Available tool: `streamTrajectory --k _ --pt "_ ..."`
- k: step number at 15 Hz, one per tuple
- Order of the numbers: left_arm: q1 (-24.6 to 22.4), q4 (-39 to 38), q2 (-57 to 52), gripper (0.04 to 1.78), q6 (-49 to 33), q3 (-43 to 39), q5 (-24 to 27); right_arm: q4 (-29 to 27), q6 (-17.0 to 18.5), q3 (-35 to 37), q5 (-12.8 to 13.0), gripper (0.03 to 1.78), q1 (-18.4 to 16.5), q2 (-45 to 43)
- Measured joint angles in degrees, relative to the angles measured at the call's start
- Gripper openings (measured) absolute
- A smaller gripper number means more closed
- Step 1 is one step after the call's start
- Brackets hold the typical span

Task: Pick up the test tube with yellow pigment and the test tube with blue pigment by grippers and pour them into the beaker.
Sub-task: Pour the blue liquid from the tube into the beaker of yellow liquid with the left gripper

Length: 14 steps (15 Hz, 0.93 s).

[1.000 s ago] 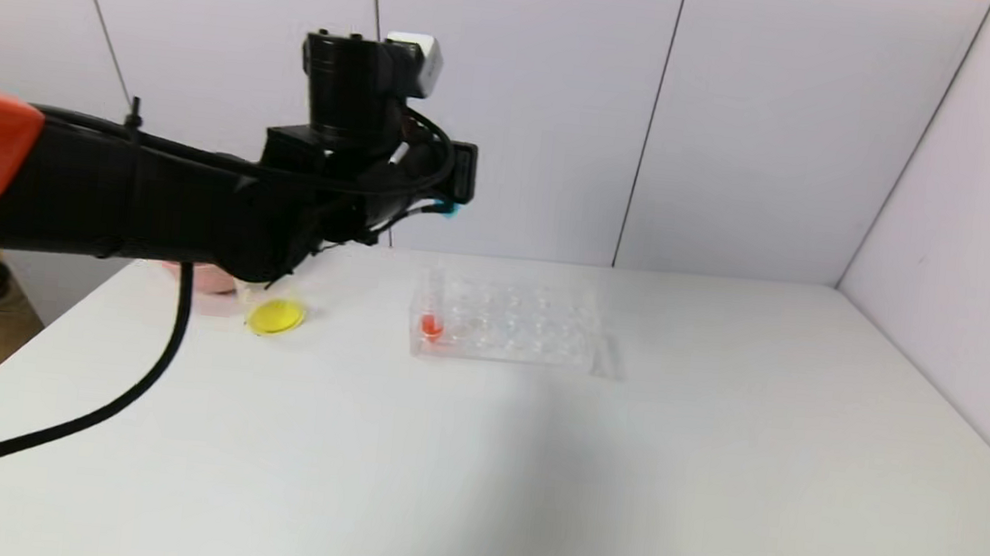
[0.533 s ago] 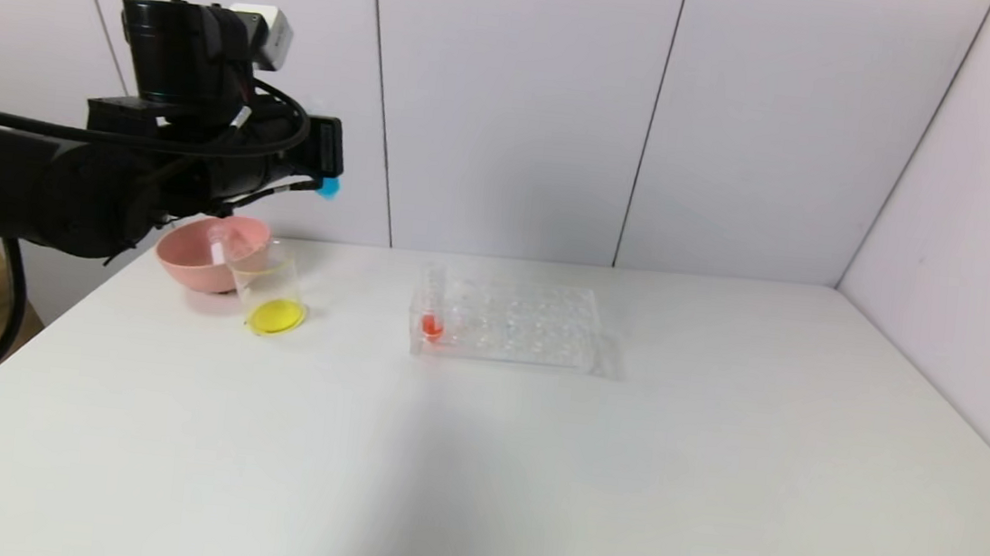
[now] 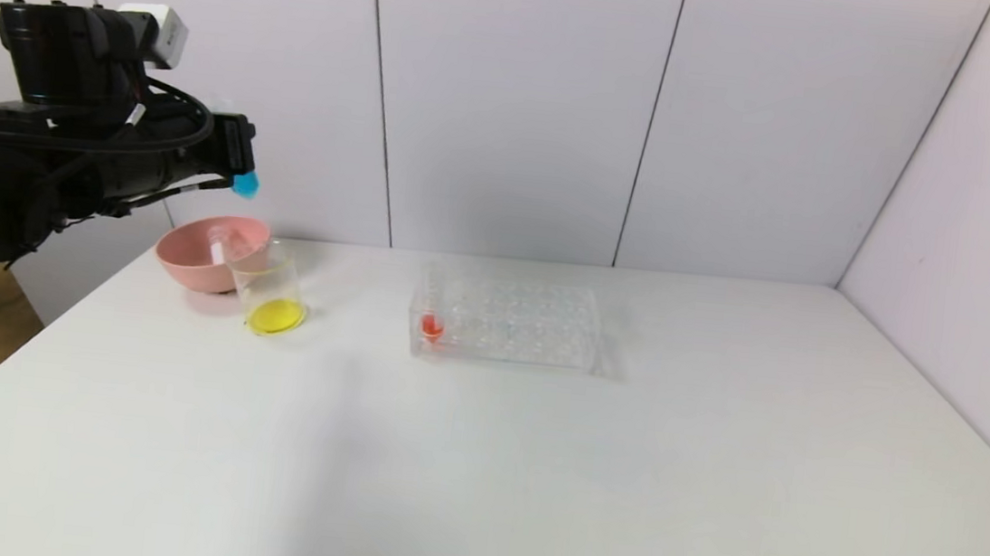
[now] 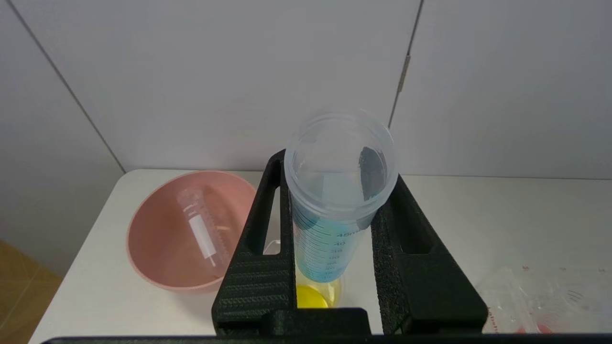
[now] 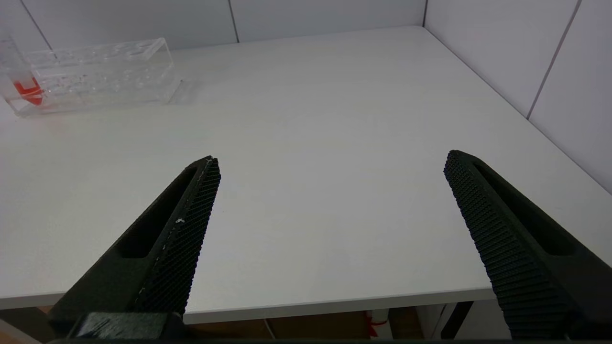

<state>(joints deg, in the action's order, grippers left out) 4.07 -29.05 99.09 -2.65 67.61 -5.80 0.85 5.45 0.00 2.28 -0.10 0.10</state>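
obstacles: pink bowl point(image 3: 210, 264), beaker point(image 3: 272, 296), tube rack point(image 3: 504, 322) | free: near table point(image 3: 530, 481)

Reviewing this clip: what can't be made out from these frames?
- Head view: the left gripper and its arm cover all of the test tube with blue pigment except the tip.
- Left wrist view: that tube and the gripper hide most of the beaker.
- Head view: the right gripper is out of frame.
- Right wrist view: the tube rack is cut off at the frame edge.
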Motion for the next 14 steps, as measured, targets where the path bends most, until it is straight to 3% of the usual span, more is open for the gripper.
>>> streamTrajectory --k 5,14 --pt "-5.97 -0.24 -0.82 0.46 -0.22 -2.78 4.96 -0.01 0.02 0.00 0.00 1.71 0.00 0.00" --pt "-8.31 -0.22 -0.96 0.46 -0.40 -4.00 7.38 0.00 0.00 0.00 0.00 1.71 -0.01 0.00"
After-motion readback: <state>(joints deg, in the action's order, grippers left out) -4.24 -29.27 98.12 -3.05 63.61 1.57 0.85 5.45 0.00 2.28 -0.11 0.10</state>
